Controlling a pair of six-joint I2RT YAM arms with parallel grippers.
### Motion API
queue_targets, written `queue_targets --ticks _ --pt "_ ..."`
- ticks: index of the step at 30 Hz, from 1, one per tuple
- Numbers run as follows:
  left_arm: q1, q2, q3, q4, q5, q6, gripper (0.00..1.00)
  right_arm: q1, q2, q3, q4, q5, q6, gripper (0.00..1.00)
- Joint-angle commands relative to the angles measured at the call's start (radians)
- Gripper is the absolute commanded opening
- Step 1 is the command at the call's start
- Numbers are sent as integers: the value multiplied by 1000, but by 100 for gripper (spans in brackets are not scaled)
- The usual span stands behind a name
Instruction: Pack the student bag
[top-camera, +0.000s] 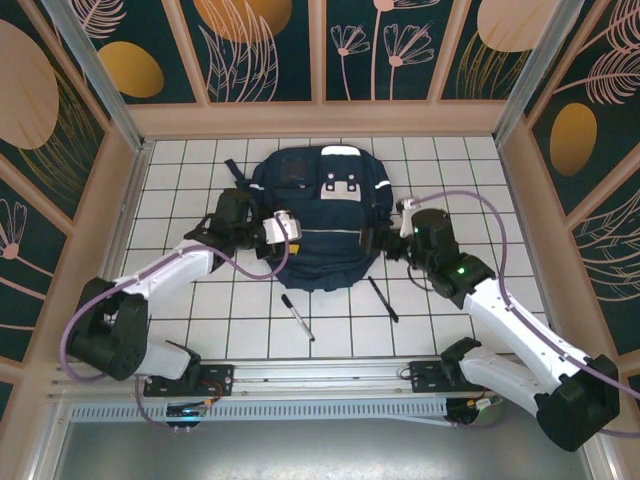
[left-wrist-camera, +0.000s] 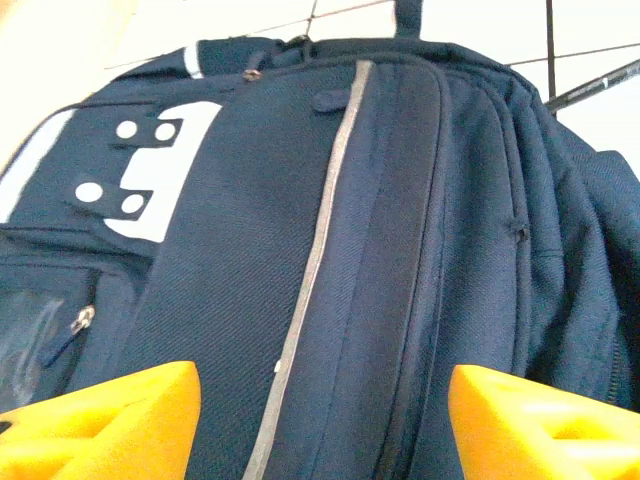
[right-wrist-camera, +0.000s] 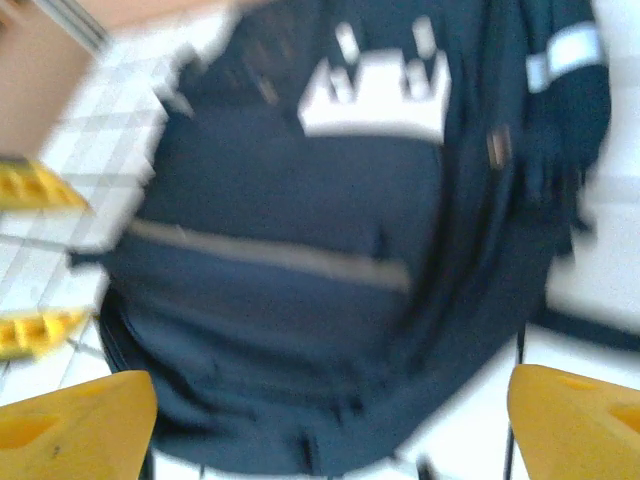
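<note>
Left gripper (left-wrist-camera: 320, 400): released, spread over the student bag's (top-camera: 320, 200) front. Right gripper (right-wrist-camera: 330, 410): released, at its right edge. Bag lies between them, long axis near-to-far.

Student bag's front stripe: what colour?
Light grey stripe on the navy student bag; best in left wrist view.

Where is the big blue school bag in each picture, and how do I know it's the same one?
Top external: the student bag lies flat mid-table, between the two arms.
Left wrist: the student bag is seen close up, turned sideways, across most of the picture.
Right wrist: the student bag is blurry, in the middle.
Shared landmark: its white patch near the top.
</note>
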Motion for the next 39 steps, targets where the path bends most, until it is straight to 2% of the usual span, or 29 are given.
queue_targets --ticks 1,4,6,10,13,15,17,20,23,25,27,29,31,33,37,39 --pt "1 77 78 -31 -62 57 65 13 -2 -86 -232 -36 171 86" --pt "-20 132 126 -100 -111 139 66 19 -1 -124 -216 -97 192 84" --pt "-31 153 126 -133 -136 203 66 19 40 -123 -233 -84 228 85" --pt "-33 190 126 -156 -157 249 67 36 143 -132 -215 -101 233 85" --pt "-34 223 177 -221 -181 262 67 55 217 -114 -208 -60 223 83" --pt "-34 228 206 -286 -160 258 71 64 273 -92 -209 -29 206 79" --pt "-34 220 223 -345 -114 266 74 76 337 -62 -226 9 193 73" --pt "-34 210 232 -379 -30 265 75 93 415 -35 -236 65 198 54" --pt "-34 224 255 -405 24 243 76 94 464 -43 -212 61 229 46" --pt "-34 252 312 -458 62 200 78 94 482 -53 -206 66 261 36" --pt "-37 296 358 -472 78 134 81 93 484 -60 -203 84 297 29" --pt "-49 330 370 -453 46 105 82 94 469 -66 -197 94 336 19" --pt "-76 344 346 -361 -82 48 80 92 435 -68 -191 123 382 6" --pt "-100 344 318 -305 -163 56 79 84 395 -65 -188 130 414 0" --pt "-123 329 294 -274 -132 75 79 50 302 -54 -195 144 471 0" --pt "-143 325 289 -265 -151 82 81 23 248 -59 -183 142 503 0"
